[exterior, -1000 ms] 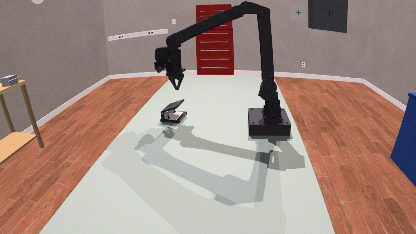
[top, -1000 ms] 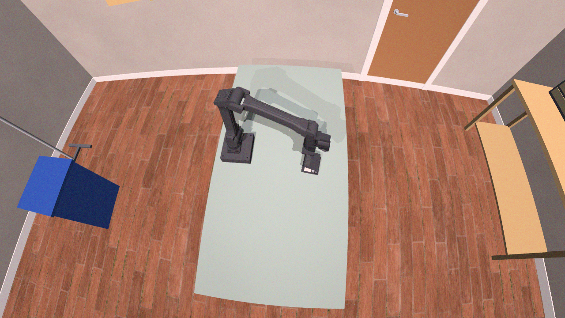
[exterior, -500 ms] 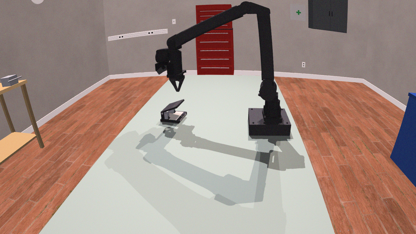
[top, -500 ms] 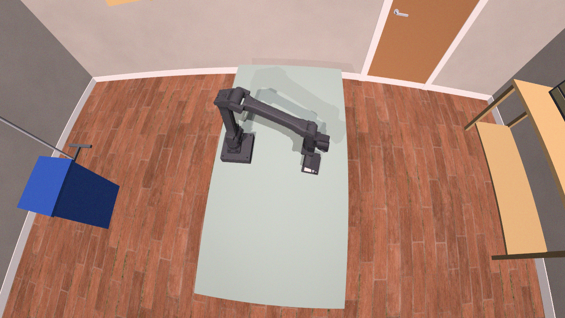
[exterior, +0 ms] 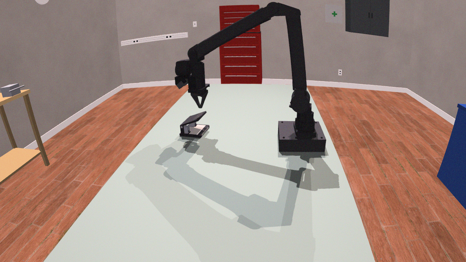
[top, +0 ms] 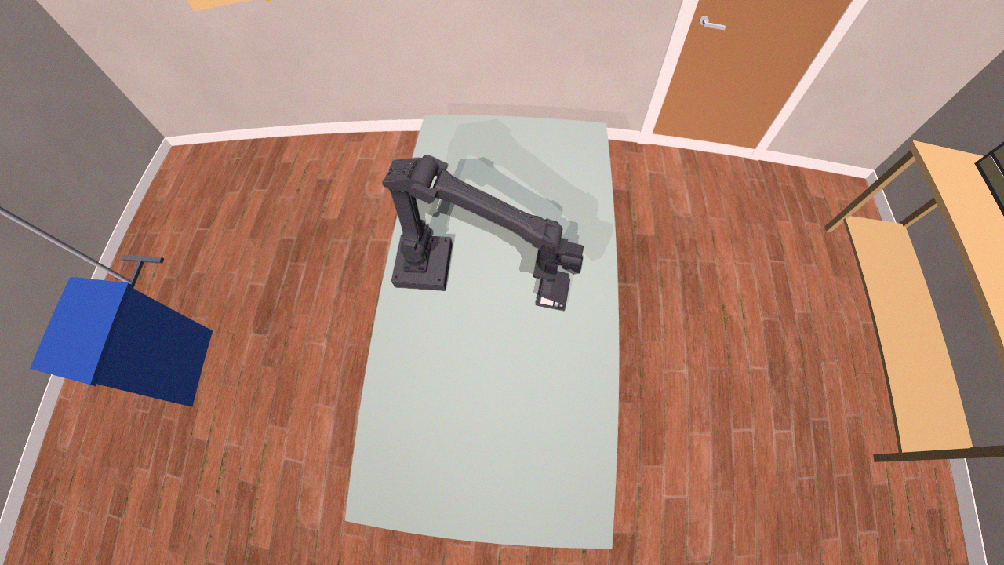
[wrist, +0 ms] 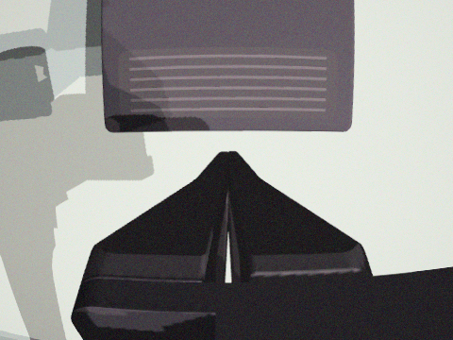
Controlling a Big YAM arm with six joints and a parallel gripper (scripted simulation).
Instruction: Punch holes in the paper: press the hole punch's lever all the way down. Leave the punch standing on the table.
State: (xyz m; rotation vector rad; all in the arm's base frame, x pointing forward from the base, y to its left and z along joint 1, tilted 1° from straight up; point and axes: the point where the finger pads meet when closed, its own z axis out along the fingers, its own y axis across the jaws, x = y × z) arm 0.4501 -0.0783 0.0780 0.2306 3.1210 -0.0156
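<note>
One slip is our main worry: with the gripper (exterior: 199, 104) pinched together on nothing above the raised lever (exterior: 194, 118), the hole punch (exterior: 194, 128) standing mid-table beside the arm's base, we could land off-centre and tip or skid it.

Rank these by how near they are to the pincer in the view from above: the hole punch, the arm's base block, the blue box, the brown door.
1. Hole punch: directly beneath the shut pincer.
2. Arm's base block: alongside, on the same table.
3. Brown door: in the far wall.
4. Blue box: on the floor, opposite side.
</note>
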